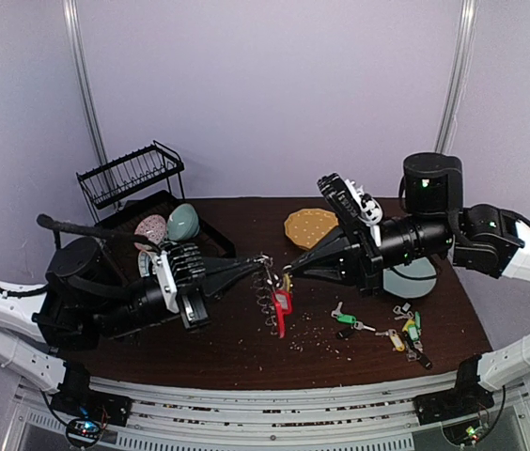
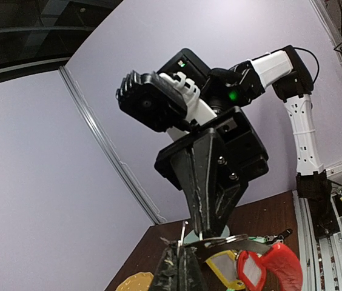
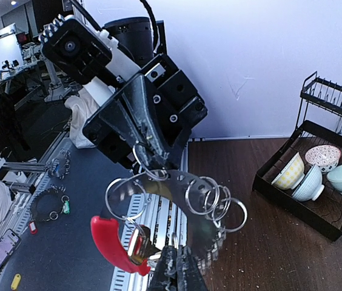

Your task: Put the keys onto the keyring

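keyring [image 3: 183, 182]: held in the air over the middle of the worktop [image 1: 237, 343], between my two pincers; a shiny silver flat band with holes
red arc [image 3: 111, 245]: smooth, glossy plastic, curving off the band's end
silver loops [image 3: 202, 195]: thin wire rings, overlapping along the band
yellow tag [image 2: 219, 267]: rectangular plastic, hanging by the red arc
left pincer [image 1: 259, 262]: closed, pinching the keyring's upper edge
right pincer [image 3: 174, 270]: closed on a key opposite
loose keys [image 1: 397, 338]: small, metal, coloured tags, scattered to my right
worktop: dark wood grain, crumbs
dish rack [image 1: 132, 178]: black wire, far left, holds bowls
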